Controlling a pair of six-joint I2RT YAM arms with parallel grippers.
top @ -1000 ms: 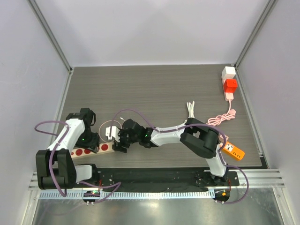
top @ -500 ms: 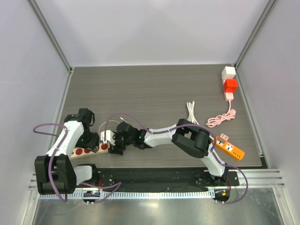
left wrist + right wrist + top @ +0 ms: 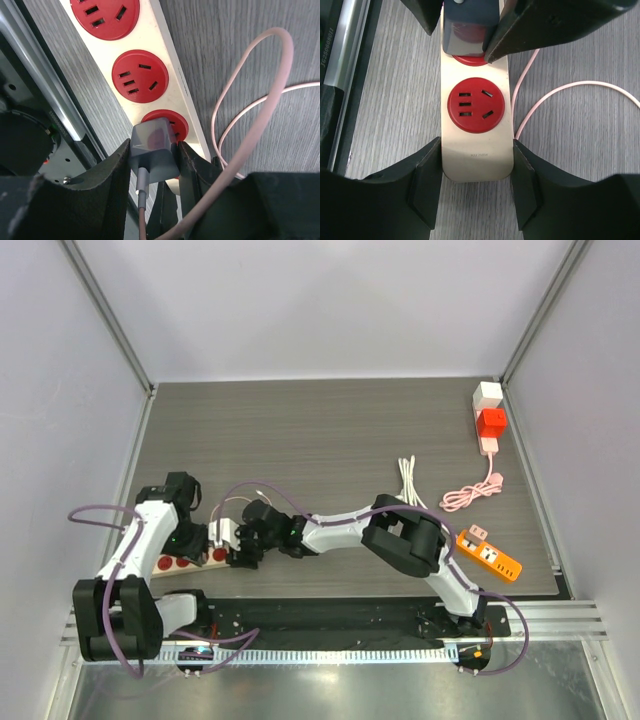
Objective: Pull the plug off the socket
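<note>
orange strip [image 3: 490,557] near right | red cube [image 3: 490,423] touching white cube [image 3: 487,393] | white cord [image 3: 406,478]

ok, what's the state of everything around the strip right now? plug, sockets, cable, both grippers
plug: in its socket, clamped on both sides
left gripper: shut on plug
power strip: flat on the table, free end clamped
right gripper: shut on power strip
neighbouring socket: empty
pink cable: slack, looped beside the strip
orange strip: lying flat, no gripper touching it
</note>
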